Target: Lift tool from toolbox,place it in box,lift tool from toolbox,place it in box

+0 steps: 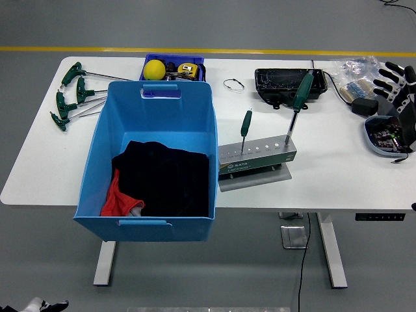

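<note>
A grey tool stand (257, 159) sits near the table's front edge, right of centre. Two green-handled screwdrivers stand in it: a small one (246, 125) at its left and a large one (299, 97) at its right, leaning. A big blue box (153, 104) stands left of the stand, with black and red cloth (159, 179) inside. My right hand (400, 91) is at the far right edge above the table, fingers spread, holding nothing. The left hand just shows at the bottom left corner of the view.
Several green T-handle wrenches (71, 91) lie at the far left. A small blue bin (174, 67) with a yellow ball and tape measure stands behind the box. A black tray (286, 83), a wire loop (234, 84), plastic bags (354, 75) and a grey dish (387, 133) lie right.
</note>
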Tool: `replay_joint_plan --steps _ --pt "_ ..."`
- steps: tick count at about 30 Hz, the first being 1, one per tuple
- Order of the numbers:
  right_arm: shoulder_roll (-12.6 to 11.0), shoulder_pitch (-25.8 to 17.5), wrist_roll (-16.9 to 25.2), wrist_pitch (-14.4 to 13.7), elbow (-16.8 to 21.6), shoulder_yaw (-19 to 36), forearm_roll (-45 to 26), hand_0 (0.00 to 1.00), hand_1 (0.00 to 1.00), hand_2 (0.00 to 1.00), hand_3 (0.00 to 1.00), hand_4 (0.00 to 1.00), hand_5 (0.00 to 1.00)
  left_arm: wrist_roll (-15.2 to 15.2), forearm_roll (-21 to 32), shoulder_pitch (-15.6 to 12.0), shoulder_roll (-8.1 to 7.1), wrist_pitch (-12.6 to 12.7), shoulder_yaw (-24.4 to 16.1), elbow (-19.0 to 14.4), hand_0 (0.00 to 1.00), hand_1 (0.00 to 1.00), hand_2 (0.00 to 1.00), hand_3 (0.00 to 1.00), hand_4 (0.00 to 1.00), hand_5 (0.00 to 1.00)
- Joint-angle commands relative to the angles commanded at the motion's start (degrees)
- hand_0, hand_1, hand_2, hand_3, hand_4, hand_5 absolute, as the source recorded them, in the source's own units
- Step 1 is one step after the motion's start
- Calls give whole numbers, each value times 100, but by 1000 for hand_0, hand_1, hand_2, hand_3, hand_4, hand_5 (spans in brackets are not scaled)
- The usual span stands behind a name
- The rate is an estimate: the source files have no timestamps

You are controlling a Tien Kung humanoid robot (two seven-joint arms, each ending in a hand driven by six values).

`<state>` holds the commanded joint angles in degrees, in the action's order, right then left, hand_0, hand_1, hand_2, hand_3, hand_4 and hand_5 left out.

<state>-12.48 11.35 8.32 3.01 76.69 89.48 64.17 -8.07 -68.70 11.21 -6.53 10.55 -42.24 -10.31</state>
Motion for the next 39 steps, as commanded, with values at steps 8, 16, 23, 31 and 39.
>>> replay_joint_plan --steps 8,16,23,31,39 --pt "-20 14 -12 29 -2 13 18 795 771 830 809 998 947 0 -35 14 -15 10 -24 0 695 658 681 633 663 672" --pt "44 50 -22 -22 11 12 30 795 770 830 809 998 944 -23 -154 9 -23 15 -140 0 694 659 681 632 663 671" --pt "68 53 29 -108 35 -35 231 795 770 829 808 998 942 -25 -225 -1 -21 1 -221 0 694 658 681 632 663 672" --pt "39 138 205 -496 -37 -383 309 798 772 830 797 998 921 -17 -203 4 -17 2 -229 0 694 658 681 634 662 671" --pt "-318 560 261 -679 -321 -1127 1288 810 789 836 803 998 915 -26 -221 12 -6 -24 -235 0 695 658 681 632 663 671"
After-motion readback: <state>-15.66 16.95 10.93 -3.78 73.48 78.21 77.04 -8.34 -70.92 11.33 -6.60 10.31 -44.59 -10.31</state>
